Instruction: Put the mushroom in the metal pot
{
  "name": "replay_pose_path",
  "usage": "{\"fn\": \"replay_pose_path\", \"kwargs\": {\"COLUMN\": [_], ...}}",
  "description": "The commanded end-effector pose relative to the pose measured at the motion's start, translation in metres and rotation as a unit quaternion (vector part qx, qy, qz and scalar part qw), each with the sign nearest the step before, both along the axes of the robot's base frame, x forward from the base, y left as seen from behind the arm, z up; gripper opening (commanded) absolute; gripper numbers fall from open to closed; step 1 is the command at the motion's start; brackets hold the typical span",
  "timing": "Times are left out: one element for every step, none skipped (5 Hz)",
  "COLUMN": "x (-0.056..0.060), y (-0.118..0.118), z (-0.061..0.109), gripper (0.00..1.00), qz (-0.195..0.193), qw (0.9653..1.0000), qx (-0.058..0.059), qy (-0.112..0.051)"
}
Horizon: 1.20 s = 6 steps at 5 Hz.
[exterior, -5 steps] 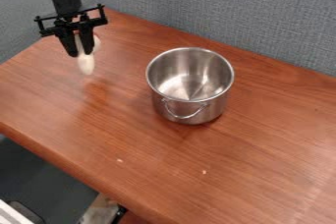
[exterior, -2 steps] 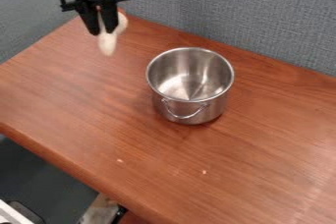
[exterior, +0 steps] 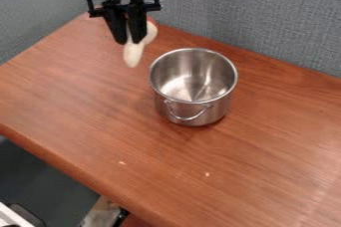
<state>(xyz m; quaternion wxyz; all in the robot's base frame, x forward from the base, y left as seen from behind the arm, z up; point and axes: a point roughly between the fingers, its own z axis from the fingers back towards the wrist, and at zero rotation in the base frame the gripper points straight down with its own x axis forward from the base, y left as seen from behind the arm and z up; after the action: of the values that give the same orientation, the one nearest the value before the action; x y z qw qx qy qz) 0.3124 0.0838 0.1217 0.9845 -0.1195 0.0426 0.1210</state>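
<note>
Pincer (exterior: 128, 38): closed on the mushroom (exterior: 136, 49), black fingers pointing down, mushroom caught between them near the tips
Mushroom: hanging under and beside the fingers, pale part sticking out low and to the picture's right, lifted off the tabletop (exterior: 67, 80) by the look of it; exact height can't be told
Metal pot (exterior: 194, 86): upright on the tabletop, mouth open to above, small loop handle on the near side, nothing seen inside except shine; same spot as in both earlier frames
Just changed: arm has come across from the far left corner toward the pot, mushroom travelling with it; a second ago it was well apart from the pot, now it is near the rim's upper left in view, not over the mouth
Meaning for task: pick looks done, carry under way, release still to come; grip has survived the move so far
Next move: probably a bit more to the picture's right and toward the camera, until the mushroom is over the mouth, then open up
Risk: mushroom or fingertips could clip the rim if too low; letting go early would likely drop it on the tabletop beside the pot
</note>
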Motion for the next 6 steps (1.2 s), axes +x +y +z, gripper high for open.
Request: {"fn": "replay_pose_path", "kwargs": {"x": [-0.003, -0.006, -0.007, -0.006, -0.006, -0.006], "y": [-0.017, -0.033, -0.046, -0.050, -0.052, -0.053], "z": [0.018, 0.014, 0.010, 0.007, 0.002, -0.003], "gripper": [0.00, 0.00, 0.00, 0.00, 0.00, 0.00], "qz": [-0.025, -0.047, -0.060, -0.059, -0.061, -0.064], "qw": [0.9991, 0.9982, 0.9973, 0.9971, 0.9969, 0.9966], "qx": [0.011, 0.016, 0.022, 0.030, 0.036, 0.043], "qy": [-0.031, -0.035, -0.035, -0.038, -0.033, -0.030]}}
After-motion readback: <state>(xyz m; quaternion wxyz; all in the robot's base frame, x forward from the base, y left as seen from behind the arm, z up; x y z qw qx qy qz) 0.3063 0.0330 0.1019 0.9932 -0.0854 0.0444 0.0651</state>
